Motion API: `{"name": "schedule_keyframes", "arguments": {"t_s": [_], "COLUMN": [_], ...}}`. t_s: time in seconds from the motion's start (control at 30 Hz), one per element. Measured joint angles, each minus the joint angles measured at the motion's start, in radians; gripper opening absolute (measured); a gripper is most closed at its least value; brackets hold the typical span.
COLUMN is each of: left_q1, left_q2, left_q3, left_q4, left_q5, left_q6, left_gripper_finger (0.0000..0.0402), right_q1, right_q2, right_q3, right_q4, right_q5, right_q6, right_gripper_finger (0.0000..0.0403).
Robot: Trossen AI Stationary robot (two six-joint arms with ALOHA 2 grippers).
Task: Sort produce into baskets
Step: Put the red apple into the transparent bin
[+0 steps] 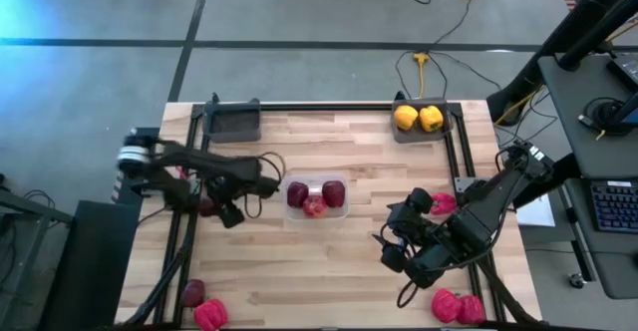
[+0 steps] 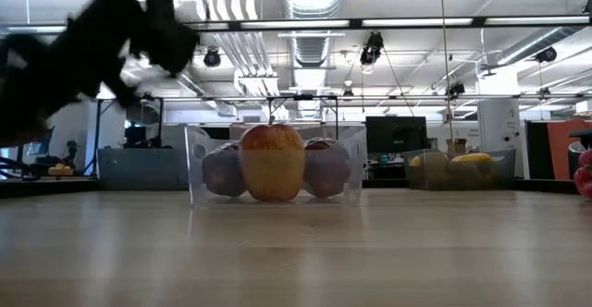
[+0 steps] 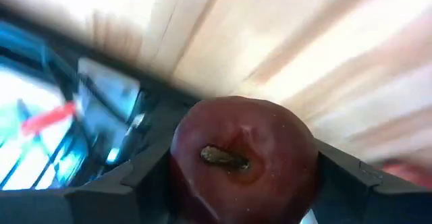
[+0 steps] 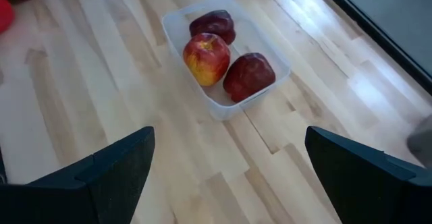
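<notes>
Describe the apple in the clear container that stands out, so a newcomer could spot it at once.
Mid-table sits the clear container holding three apples. The yellow-and-red apple lies between the two others. Both neighbours are uniformly dark red; only this one shows yellow.

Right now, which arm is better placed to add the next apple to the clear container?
Left. Its claw has a dark red apple between its fingers, over the black rails at the table's left. The right claw is open and empty.

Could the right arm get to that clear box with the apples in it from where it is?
Probably yes. The right gripper stands open, looking across bare table at the clear container holding three apples. Nothing lies between them; the left gripper is on the far side.
</notes>
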Motion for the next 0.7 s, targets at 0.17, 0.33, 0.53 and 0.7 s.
{"name": "schedule_keyframes", "arguments": {"t_s": [0.17, 0.33, 0.53, 0.7], "left_q1": [-0.044, -0.040, -0.036, -0.034], "left_q2": [-0.213, -0.227, -0.099, 0.006], "left_q3": [0.075, 0.071, 0.067, 0.070], "left_q4": [0.440, 0.858, 1.090, 1.152], "left_q5": [-0.107, -0.361, -0.410, -0.468], "left_q6": [-0.254, -0.331, -0.297, -0.331], "left_gripper_finger": [0.0250, 0.0249, 0.0251, 0.0263], "right_q1": [-0.029, -0.050, -0.051, -0.051], "right_q2": [0.000, -0.004, -0.020, -0.023], "right_q3": [0.000, 0.007, 0.009, 0.009], "right_q4": [-0.009, -0.027, -0.052, -0.049], "right_q5": [0.000, -0.036, -0.055, -0.079], "right_q6": [0.000, -0.008, 0.012, 0.038], "right_gripper_finger": [0.0375, 0.0375, 0.0375, 0.0375]}}
